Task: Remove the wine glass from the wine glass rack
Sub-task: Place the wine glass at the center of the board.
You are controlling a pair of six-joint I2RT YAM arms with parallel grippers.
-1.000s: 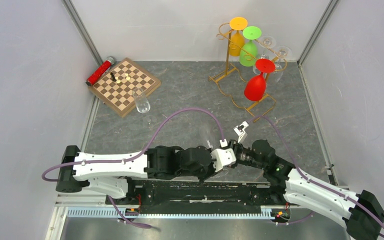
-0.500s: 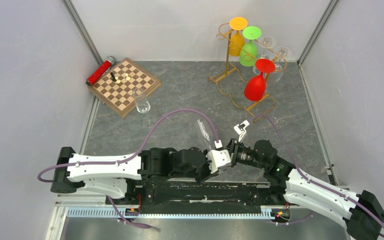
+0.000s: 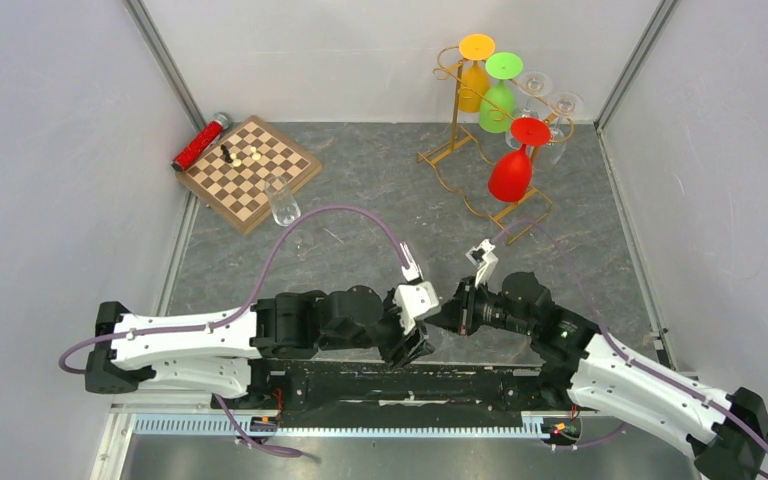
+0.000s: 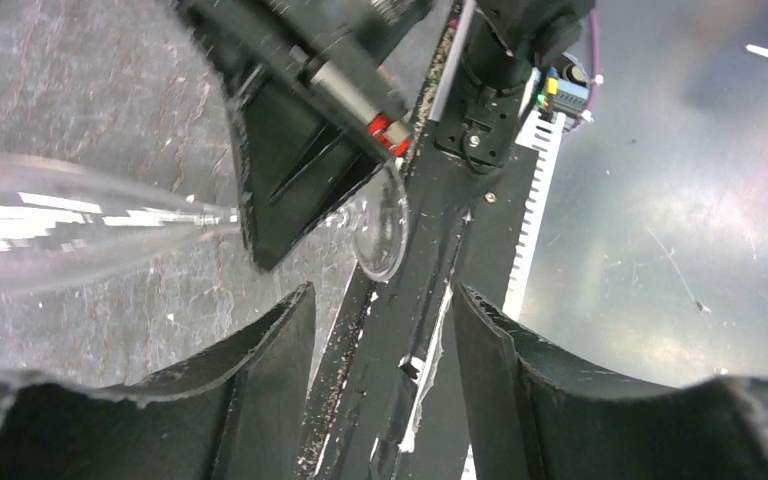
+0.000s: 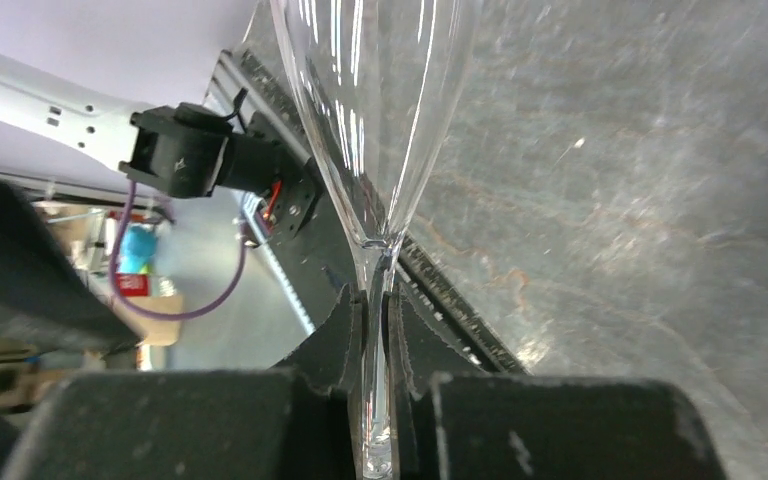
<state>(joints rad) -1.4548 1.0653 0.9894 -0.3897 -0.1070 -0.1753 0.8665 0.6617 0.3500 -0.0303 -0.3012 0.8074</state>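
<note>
Bench (image 3: 380,190): grey, white-walled.
Right hand (image 5: 375,330): clamped on clear wine glass (image 5: 380,120) stem, bowl ahead.
Left hand (image 4: 380,300): open, empty, glass just beyond.
Handover: hold stem firm; draw empty hand straight back.

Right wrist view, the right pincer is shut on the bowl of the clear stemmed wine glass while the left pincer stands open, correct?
Not quite. The right pincer is shut on the thin stem of the clear stemmed wine glass, just below the bowl, not on the bowl itself; the right wrist view shows it. The left pincer does stand open.
</note>
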